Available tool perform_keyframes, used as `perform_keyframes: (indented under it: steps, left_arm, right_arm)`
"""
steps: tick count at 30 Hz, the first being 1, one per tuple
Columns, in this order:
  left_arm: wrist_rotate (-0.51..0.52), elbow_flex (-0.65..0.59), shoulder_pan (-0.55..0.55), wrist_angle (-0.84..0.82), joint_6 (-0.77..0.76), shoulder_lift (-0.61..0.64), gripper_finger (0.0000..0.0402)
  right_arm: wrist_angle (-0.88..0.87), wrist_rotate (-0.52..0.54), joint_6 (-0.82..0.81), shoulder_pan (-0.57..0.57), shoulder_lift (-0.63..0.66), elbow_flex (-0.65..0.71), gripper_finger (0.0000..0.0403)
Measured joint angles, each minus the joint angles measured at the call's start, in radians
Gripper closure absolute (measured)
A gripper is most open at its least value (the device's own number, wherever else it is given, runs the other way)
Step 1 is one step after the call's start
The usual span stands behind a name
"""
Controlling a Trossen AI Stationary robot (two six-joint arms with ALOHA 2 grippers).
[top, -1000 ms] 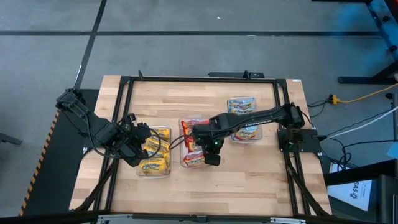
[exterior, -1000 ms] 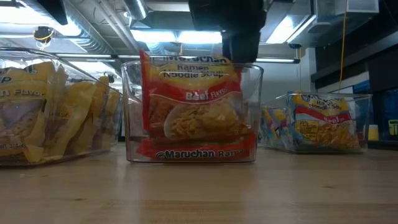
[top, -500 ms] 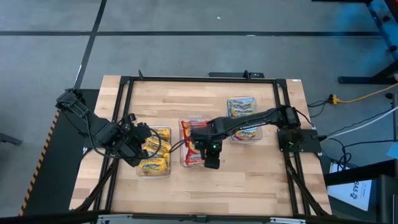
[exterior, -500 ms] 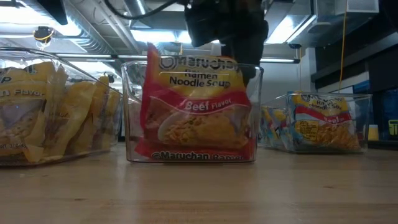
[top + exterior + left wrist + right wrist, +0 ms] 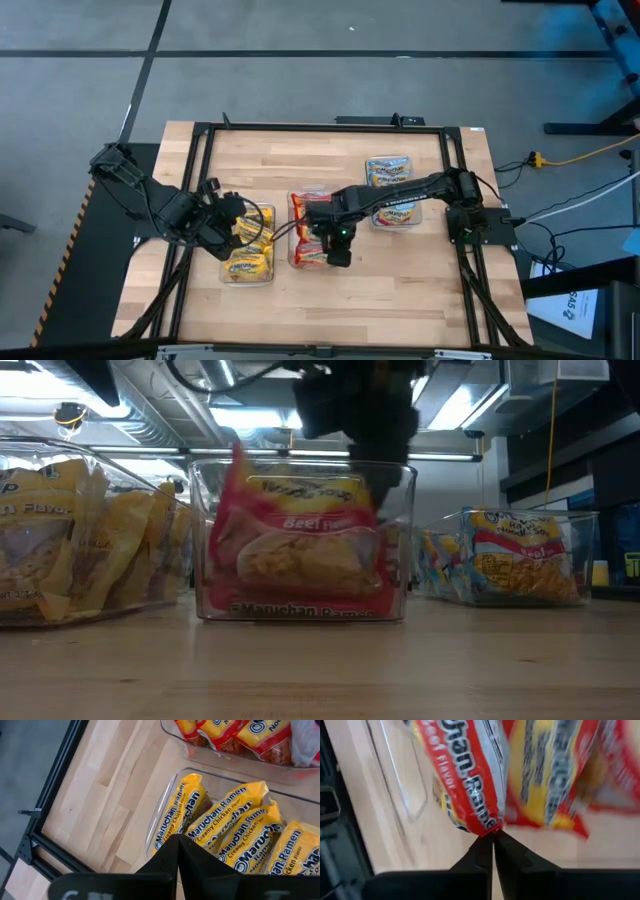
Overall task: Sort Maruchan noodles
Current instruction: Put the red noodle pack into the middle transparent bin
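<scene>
Three clear trays stand on the wooden table. The left tray (image 5: 250, 248) holds yellow Maruchan noodles (image 5: 225, 827), and the right tray (image 5: 390, 192) holds blue-edged packets (image 5: 520, 560). The middle tray (image 5: 300, 540) holds red beef packets. My right gripper (image 5: 337, 250) stands over the middle tray, shut on a red packet (image 5: 295, 555) that reaches down inside it. My left gripper (image 5: 178, 840) hovers shut above the yellow packets, touching nothing. My right gripper pinches the red packet's sealed end (image 5: 487, 822) between its two fingertips. The fingers come from above, pointing steeply down. The packet hangs below them inside the middle tray, its lower edge (image 5: 300, 608) down near the tray's floor, in front of other red packets.
A black metal frame (image 5: 200, 130) runs around the table's work area. Bare wood (image 5: 300, 160) lies between the trays and the far edge, and more along the near edge (image 5: 320, 670).
My right gripper has gone down over the middle tray with the red packet. The packet stood with its top above the tray's rim and has sunk deeper into the tray, tilting a little as it went.
</scene>
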State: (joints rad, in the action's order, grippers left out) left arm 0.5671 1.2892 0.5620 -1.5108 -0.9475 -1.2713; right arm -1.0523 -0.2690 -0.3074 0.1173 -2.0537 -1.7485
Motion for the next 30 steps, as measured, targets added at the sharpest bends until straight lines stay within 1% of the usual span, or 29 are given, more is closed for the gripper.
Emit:
perform_keyframes:
  steps: [3,8,13,15,19,23,26,30]
  left_arm:
    - [0.000,0.000,0.000,0.000,0.016,0.000,0.0399]
    - [0.000,0.000,0.000,0.000,0.017,0.000,0.0399]
    - [0.000,0.000,0.000,0.000,0.017,0.000,0.0399]
    - [0.002,0.000,0.000,0.000,0.017,0.000,0.0399]
    - [0.023,0.000,0.000,0.000,0.017,0.000,0.0399]
    - [0.026,0.000,0.000,0.000,0.018,0.000,0.0399]
    - [0.026,0.000,0.000,0.000,0.017,0.000,0.0399]
    - [0.027,0.000,0.000,0.000,0.017,0.000,0.0399]
  right_arm:
    - [-0.071,-0.048,-0.001,0.000,0.000,0.000,0.0374]
    - [-0.070,-0.027,0.001,0.000,0.000,0.000,0.0343]
    - [-0.113,-0.037,-0.014,0.000,0.000,0.000,0.0306]
    - [-0.158,-0.024,-0.017,0.000,0.000,0.000,0.0298]
    - [-0.194,0.053,-0.029,-0.011,0.000,0.000,0.0293]
    - [-0.210,0.002,-0.036,-0.035,0.000,-0.028,0.0293]
    - [-0.213,-0.035,-0.037,-0.048,0.000,-0.082,0.0292]
    - [-0.278,-0.115,-0.061,-0.054,0.001,-0.175,0.0292]
